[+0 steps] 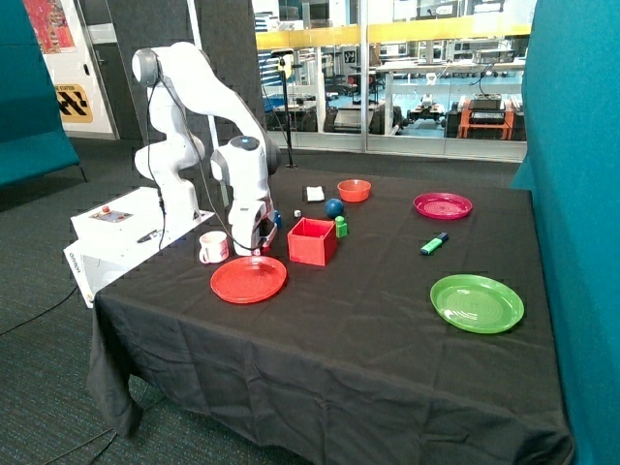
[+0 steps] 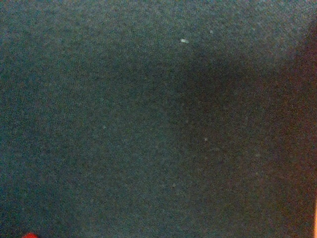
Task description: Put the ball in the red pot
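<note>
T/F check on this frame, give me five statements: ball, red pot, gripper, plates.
1. The ball is inside the red pot. False: it sits on the tablecloth behind the pot, toward the orange-red bowl.
2. The gripper is low over the table between the mug and the red pot. True.
3. A green block stands next to the red pot. True.
4. The gripper carries the ball. False: the ball lies apart from it, on the cloth.
5. The green plate touches the red plate. False: they are far apart, at opposite ends of the near side of the table.
</note>
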